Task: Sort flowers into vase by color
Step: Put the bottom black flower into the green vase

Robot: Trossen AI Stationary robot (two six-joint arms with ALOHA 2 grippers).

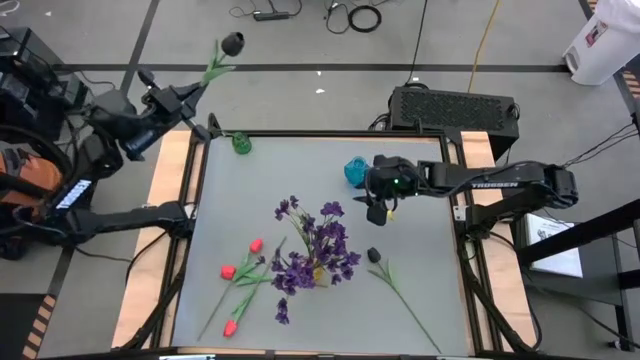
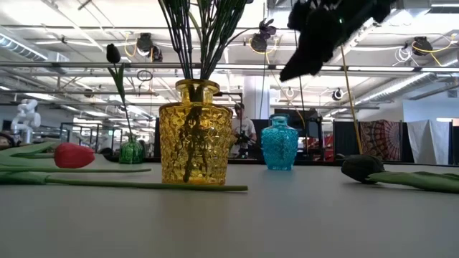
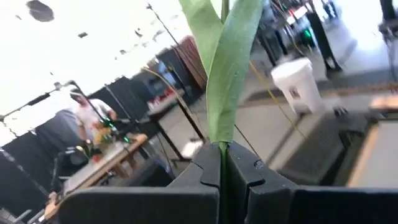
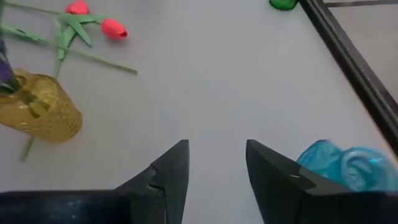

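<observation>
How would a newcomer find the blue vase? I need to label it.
Start at the grey table and follow the right arm in to its gripper. The blue vase stands just beside it near the far edge: small, turquoise glass, empty, unlike the yellow vase holding purple sprays.

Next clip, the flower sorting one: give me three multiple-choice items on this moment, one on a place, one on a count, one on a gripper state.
1. Where is the green vase?
A. near the table's far left corner
B. beside the blue vase
C. off the table

2. How many red tulips lie on the table?
A. one
B. three
C. five

3. What is the left gripper doing?
A. hanging open
B. shut on nothing
C. shut on a black-headed flower

Answers:
1 A, the high view shows it there.
2 B, three red heads lie left of the purple sprays.
3 C, its stem sits between the fingers.
</observation>
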